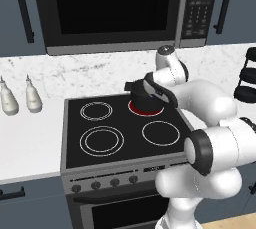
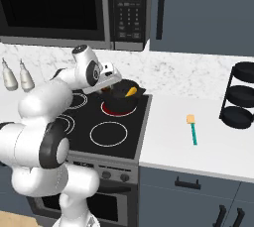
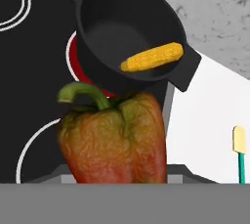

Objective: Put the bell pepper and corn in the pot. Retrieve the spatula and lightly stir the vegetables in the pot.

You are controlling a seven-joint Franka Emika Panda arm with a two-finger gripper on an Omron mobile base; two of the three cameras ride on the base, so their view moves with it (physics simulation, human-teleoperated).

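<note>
A red-orange bell pepper (image 3: 114, 137) with a green stem hangs low in the hand view, and my gripper (image 3: 119, 171) is shut on it from behind. Just beyond it, the black pot (image 3: 110, 34) stands on the glowing red back-right burner (image 3: 78, 66). The yellow corn (image 3: 152, 56) lies inside the pot against its right wall. From the right base view, my gripper (image 2: 108, 88) hovers at the left rim of the pot (image 2: 121, 101), and the corn (image 2: 131, 91) shows at the pot's right side. The green-handled spatula (image 2: 192, 130) lies on the white counter to the stove's right, and also shows as spatula (image 3: 239, 152).
The microwave (image 1: 110, 8) hangs low over the stove (image 1: 120, 128). Two bottles (image 1: 20, 98) stand on the left counter. A black stacked rack (image 2: 241, 97) stands at the far right of the counter, past the spatula.
</note>
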